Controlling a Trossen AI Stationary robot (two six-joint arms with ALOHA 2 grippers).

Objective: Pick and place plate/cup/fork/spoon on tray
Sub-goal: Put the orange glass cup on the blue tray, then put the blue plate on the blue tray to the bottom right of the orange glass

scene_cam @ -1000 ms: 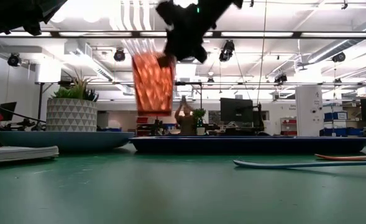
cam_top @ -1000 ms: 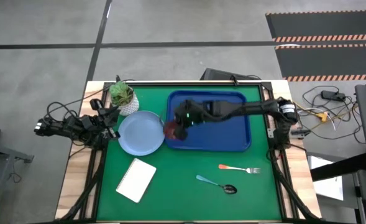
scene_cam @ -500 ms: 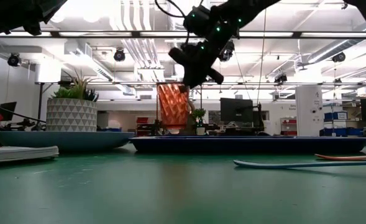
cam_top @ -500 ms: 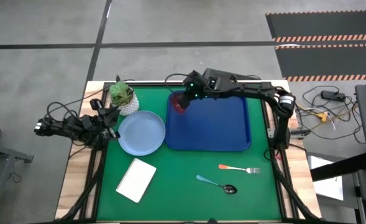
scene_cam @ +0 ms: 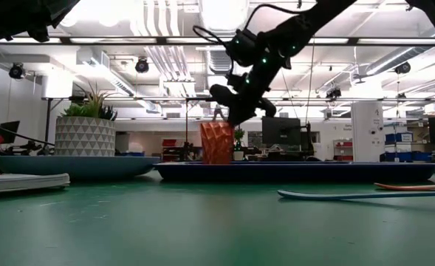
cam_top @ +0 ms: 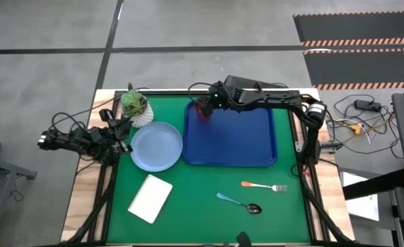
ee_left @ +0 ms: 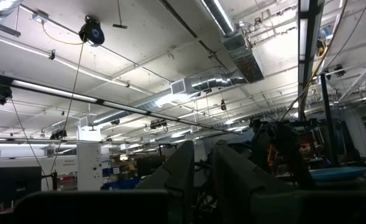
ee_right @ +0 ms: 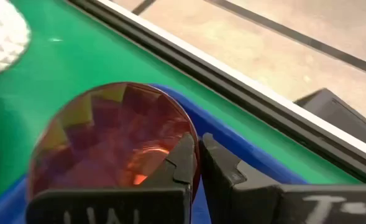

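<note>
the right gripper (cam_top: 208,107) has its fingers (ee_right: 186,158) pinched together over the rim of the cup (cam_top: 202,109), one inside and one outside the wall, with the cup standing upright in the far left corner of the tray (cam_top: 243,147). beyond the tray, the plate (cam_top: 156,146) lies on the green mat (cam_top: 202,206) just beside its left edge, and the fork (cam_top: 263,185) and spoon (cam_top: 238,203) lie on the mat near the front, apart from the tray. the left gripper (cam_top: 123,130) waits at the table's left edge beside the plate, its fingers (ee_left: 186,168) close together and empty.
</note>
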